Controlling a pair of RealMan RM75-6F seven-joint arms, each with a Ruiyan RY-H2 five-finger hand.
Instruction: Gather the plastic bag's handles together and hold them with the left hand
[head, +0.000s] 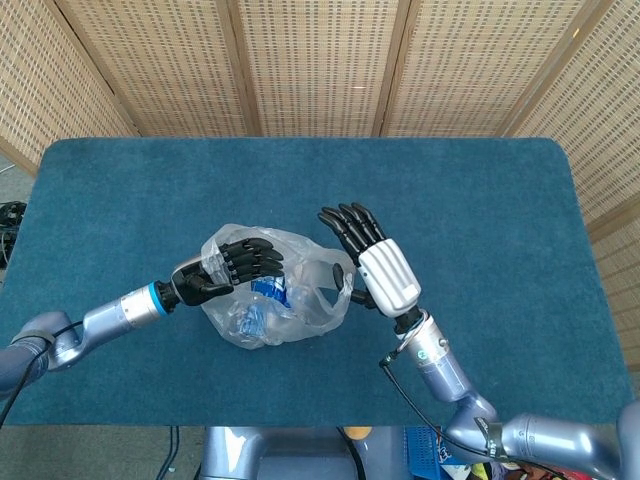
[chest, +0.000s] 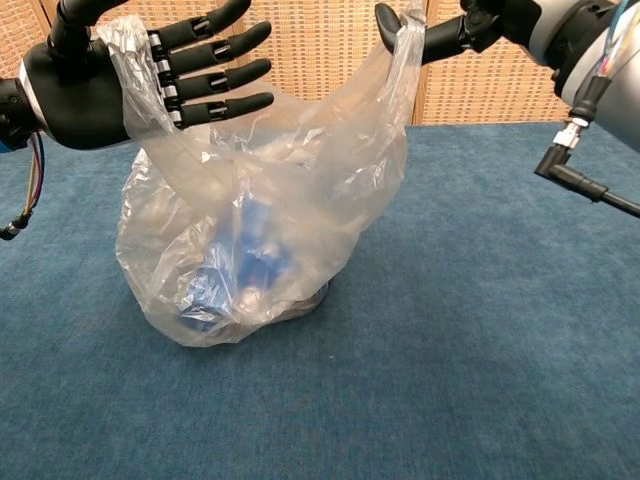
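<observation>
Head view: a clear plastic bag (head: 270, 300) is set near the middle of the blue worktop (head: 480, 200), with blue items (head: 265, 292) seen inside; no writing can be read on them. The left hand (head: 225, 270) is passed through one handle, fingers spread. The right hand (head: 375, 262) is held beside the bag, fingers straight.

Chest view: one handle (chest: 135, 80) is draped over the left hand (chest: 130, 75), which is open-fingered and grips nothing. The other handle (chest: 400, 45) is hung on a finger of the right hand (chest: 470, 25).
</observation>
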